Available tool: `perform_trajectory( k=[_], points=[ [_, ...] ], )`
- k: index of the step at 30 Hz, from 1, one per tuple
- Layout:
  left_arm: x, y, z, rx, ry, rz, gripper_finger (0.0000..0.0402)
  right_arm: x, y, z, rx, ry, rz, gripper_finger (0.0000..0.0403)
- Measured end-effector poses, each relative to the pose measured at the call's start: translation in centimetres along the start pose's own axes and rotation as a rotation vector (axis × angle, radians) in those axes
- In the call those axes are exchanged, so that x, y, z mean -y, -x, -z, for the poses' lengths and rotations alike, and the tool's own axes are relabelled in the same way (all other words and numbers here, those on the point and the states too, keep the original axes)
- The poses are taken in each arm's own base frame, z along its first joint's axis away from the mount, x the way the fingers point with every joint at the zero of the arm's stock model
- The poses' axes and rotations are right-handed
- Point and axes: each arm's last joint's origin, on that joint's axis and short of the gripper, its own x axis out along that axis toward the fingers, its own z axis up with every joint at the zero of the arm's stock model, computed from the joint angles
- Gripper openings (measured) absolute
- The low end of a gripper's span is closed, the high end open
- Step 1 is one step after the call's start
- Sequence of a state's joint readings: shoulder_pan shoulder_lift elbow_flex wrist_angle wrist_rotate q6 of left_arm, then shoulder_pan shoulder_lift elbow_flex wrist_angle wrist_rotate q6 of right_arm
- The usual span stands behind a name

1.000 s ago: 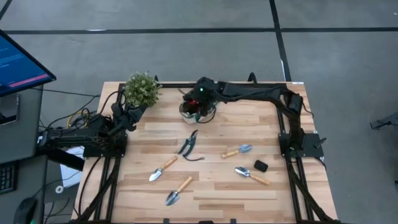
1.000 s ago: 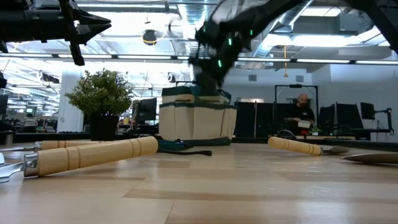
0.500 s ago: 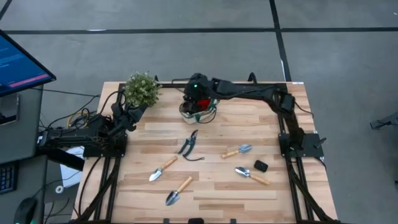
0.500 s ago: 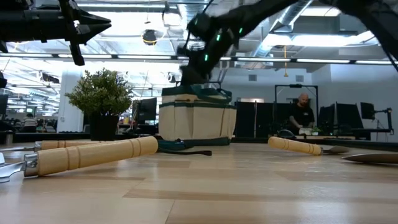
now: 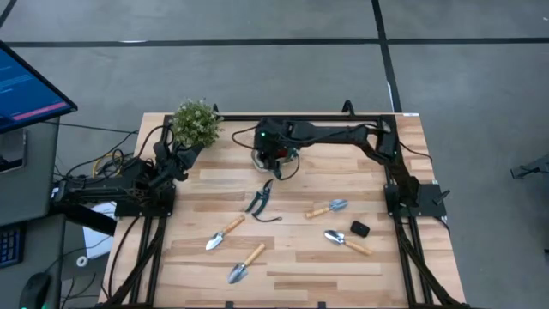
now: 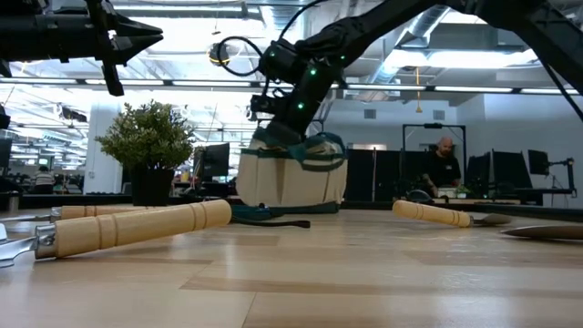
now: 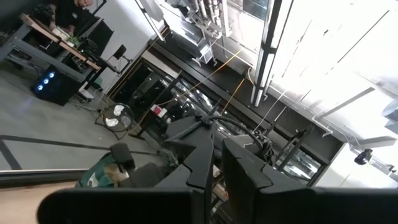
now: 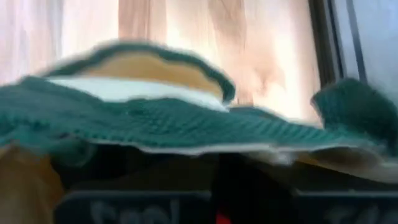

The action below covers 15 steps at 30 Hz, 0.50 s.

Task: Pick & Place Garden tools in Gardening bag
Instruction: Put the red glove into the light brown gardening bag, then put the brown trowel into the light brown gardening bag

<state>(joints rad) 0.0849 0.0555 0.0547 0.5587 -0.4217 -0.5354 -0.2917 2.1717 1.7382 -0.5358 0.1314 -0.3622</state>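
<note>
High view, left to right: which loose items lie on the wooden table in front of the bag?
Wooden-handled silver trowel → second wooden-handled trowel → dark-handled pruning shears → wooden-handled silver fork → third wooden-handled trowel → small black lump.

We can read no text, brand, number or sign anywhere in these views; the monitor (image 5: 26, 86) at the left edge of the high view shows only coloured bands, too small for us to make out any words; the gardening bag (image 6: 290, 180) bears no lettering that we can see from the low view; in the right wrist view we see some pale marks on a dark band below the bag's green trim, too blurred to read.
</note>
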Motion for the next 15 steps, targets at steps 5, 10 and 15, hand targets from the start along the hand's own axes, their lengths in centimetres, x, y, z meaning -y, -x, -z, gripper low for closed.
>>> perform_trajectory(
  k=[5,10,15],
  points=[
    [0.0,0.0,0.0,0.000,0.000,0.000,0.0034,1.0,3.3,-0.9,0.065,-0.004,0.028,0.0004],
    [-0.1,0.0,0.0,0.014,-0.006,-0.031,0.0034,2.5,10.2,-2.2,0.201,-0.019,0.082,0.0039],
    [-0.2,-0.3,0.4,-0.015,-0.018,-0.053,0.0040,3.3,17.0,-1.6,0.256,-0.070,0.097,0.0108]
  ],
)
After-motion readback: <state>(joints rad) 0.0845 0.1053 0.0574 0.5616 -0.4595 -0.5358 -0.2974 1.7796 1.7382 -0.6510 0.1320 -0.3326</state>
